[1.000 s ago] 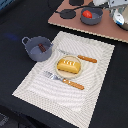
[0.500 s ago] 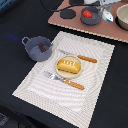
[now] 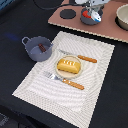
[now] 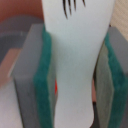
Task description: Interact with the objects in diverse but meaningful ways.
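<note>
Now the gripper (image 3: pixel 94 11) is far up at the back of the exterior view, over the toy kitchen set (image 3: pixel 100 22). It hangs right above a grey-blue pot (image 3: pixel 90 18) on that stove top, and something red, maybe the small tomato (image 3: pixel 88 15), sits inside the pot. In the wrist view the two green finger pads (image 4: pixel 44 80) press on a flat white piece between them, with a thin sliver of red peeking by one pad. What that white piece is, I cannot tell, but the gripper is clamped on it.

The other things are well apart from the gripper, nearer the front. The bread loaf (image 3: pixel 68 65) lies on the tan plate (image 3: pixel 61 72) in the middle of the striped mat (image 3: pixel 95 85). A knife (image 3: pixel 80 58) and a fork (image 3: pixel 64 80) with orange handles lie on either side of the plate. A second pot (image 3: pixel 37 48) with the brown sausage (image 3: pixel 42 48) in it sits at the mat's edge, on the exterior view's left.

So the pot with the red thing is straight below the gripper. I think the next move is up or down, not sideways.
</note>
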Available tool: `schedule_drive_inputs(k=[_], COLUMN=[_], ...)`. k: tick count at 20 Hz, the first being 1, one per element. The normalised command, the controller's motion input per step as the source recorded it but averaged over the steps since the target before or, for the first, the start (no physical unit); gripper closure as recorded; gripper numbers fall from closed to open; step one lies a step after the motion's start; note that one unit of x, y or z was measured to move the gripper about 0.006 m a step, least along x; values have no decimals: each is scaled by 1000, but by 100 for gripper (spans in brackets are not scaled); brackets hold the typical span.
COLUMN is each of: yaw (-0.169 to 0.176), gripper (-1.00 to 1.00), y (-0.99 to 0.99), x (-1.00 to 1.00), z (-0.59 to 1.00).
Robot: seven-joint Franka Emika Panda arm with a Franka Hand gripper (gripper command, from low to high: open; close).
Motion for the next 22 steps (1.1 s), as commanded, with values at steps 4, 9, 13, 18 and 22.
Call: schedule_drive_inputs(k=[4,9,13,18,22], yaw=[2,0,0,0,0], gripper=[100,100,100,100,100], y=[722,428,254,127,165], x=[-129,0,62,123,8], z=[200,11,-27,-96,-164])
